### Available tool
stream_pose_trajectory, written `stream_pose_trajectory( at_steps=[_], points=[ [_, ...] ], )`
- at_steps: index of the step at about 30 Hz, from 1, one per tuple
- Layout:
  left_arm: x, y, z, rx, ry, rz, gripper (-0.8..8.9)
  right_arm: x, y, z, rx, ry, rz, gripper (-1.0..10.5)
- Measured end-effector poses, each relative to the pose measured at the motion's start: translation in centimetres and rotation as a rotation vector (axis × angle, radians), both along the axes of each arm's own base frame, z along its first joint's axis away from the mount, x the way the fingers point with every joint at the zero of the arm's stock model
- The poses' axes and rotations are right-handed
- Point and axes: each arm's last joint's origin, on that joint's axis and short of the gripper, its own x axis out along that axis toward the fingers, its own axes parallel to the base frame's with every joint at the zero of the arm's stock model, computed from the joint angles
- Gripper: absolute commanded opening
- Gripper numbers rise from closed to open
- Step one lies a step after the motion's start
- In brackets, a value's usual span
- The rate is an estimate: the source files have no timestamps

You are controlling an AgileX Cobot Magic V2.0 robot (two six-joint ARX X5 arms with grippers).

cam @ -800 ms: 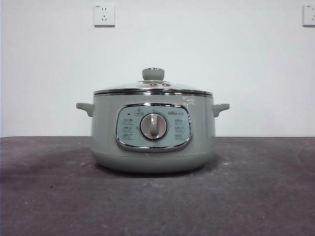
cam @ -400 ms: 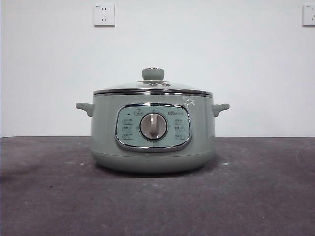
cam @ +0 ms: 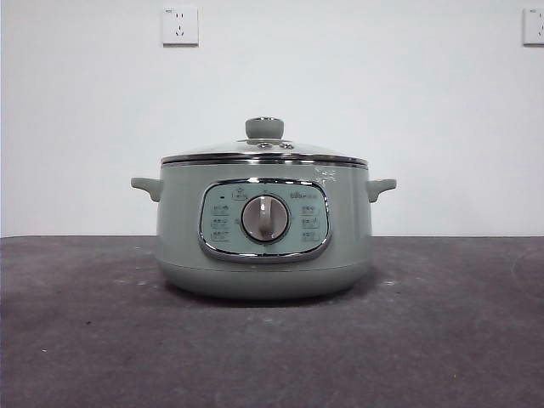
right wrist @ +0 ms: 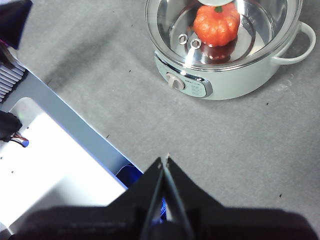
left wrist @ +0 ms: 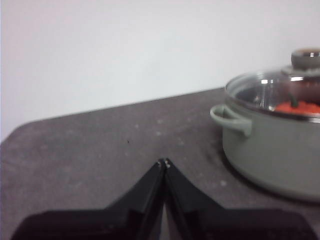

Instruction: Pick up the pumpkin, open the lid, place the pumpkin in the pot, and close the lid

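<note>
The sage-green pot (cam: 263, 229) stands in the middle of the grey table, its dial facing the front view. The glass lid (cam: 264, 153) with its green knob rests shut on the rim. Through the glass the orange pumpkin (right wrist: 216, 25) lies inside the pot (right wrist: 225, 75); the left wrist view also shows the pumpkin (left wrist: 299, 106) under the lid (left wrist: 270, 92). My left gripper (left wrist: 164, 162) is shut and empty, low over the table well to the side of the pot (left wrist: 275, 150). My right gripper (right wrist: 164, 159) is shut and empty, high above the table in front of the pot.
A white and blue structure (right wrist: 55, 150) lies beside the table's edge in the right wrist view. Two wall sockets (cam: 179, 25) sit on the white wall behind the pot.
</note>
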Motion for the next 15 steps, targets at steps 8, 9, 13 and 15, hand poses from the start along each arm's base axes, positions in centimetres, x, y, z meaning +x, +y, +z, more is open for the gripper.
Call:
stream_pose_trajectory(
  at_steps=[8, 9, 13, 15],
  points=[
    [0.3, 0.0, -2.5, -0.019, 0.046, 0.012, -0.04, 0.0, 0.0, 0.0, 0.0, -0.001, 0.0, 0.0],
    [0.3, 0.0, -2.8, -0.02, 0.049, 0.012, -0.03, 0.0, 0.0, 0.0, 0.0, -0.001, 0.0, 0.0],
    [0.2, 0.1, -3.2, -0.02, 0.084, 0.021, -0.04, 0.0, 0.0, 0.0, 0.001, -0.001, 0.0, 0.0],
    [0.2, 0.1, -3.4, -0.019, 0.103, 0.024, -0.03, -0.1, 0.0, 0.0, 0.001, -0.002, 0.0, 0.0]
  ],
)
